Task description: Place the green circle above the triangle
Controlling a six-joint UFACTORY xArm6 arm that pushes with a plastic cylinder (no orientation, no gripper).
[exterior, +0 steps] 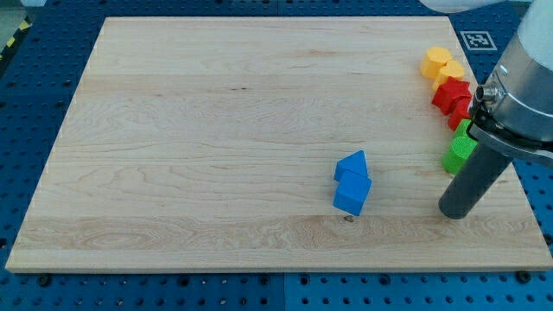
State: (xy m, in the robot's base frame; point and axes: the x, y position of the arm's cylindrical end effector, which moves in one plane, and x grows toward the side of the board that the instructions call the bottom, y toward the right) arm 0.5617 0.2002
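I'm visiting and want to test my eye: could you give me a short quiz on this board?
1. True or false: my tip touches the blue blocks.
2. Which blocks lie nearest the view's top? A) yellow blocks B) red blocks C) green blocks
3. Fill in: the green blocks sit near the board's ___ edge, by the view.

Key: 1 false, bare board lies between them; 2 A; 3 right.

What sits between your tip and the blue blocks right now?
Nothing: in the camera view only bare board separates my tip from the blue blocks to its left.
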